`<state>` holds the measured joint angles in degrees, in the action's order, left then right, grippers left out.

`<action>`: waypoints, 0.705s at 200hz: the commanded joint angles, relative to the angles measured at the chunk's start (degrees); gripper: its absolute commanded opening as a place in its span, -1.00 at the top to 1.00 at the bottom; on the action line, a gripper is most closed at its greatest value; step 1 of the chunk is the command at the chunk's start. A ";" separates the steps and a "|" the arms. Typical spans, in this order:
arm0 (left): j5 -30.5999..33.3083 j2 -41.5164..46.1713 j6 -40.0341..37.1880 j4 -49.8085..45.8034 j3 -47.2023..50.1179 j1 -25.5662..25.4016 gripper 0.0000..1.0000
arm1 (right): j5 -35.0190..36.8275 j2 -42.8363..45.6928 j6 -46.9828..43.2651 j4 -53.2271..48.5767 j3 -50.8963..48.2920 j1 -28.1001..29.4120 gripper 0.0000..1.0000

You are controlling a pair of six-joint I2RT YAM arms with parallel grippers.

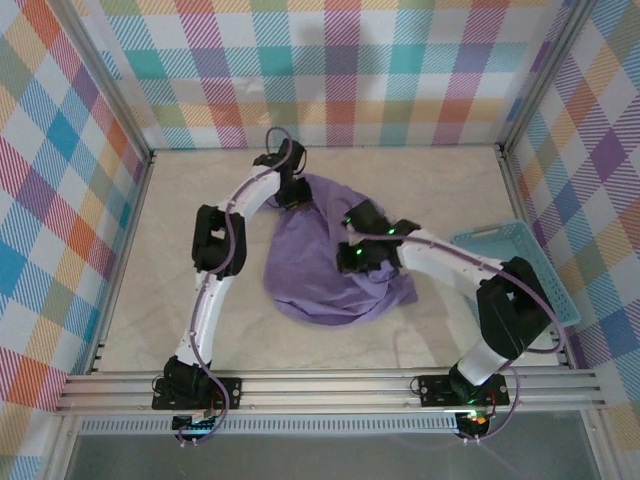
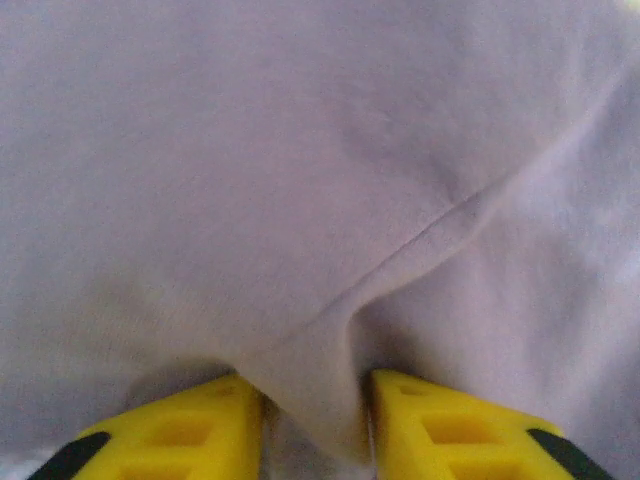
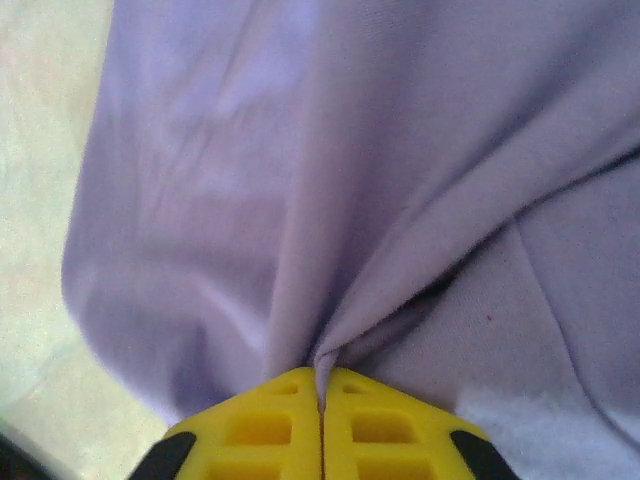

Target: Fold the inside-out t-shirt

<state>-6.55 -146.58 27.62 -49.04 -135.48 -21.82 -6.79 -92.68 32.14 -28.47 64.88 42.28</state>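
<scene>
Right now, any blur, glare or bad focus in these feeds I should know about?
Top external: sharp except for the motion-blurred right gripper, evenly lit, no glare on the t-shirt. Left wrist: soft all over, cloth too close, yellow fingers blurred. Right wrist: folds crisper, table at left pale and washed out.

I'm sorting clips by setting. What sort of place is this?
Probably a lab test cell for robots, not a home. Plaid walls enclose a table. A metal rail runs along its near edge, with a left arm and a right arm bolted there, handling a t-shirt.
</scene>
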 commanded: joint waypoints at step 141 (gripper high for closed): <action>8.14 51.34 12.10 24.85 67.44 -26.26 -0.68 | 2.84 3.42 -0.72 3.93 -7.89 -20.51 -0.45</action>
<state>2.37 -92.75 35.55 -32.16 -70.39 -43.62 -1.37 -85.36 30.96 -28.29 56.95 22.55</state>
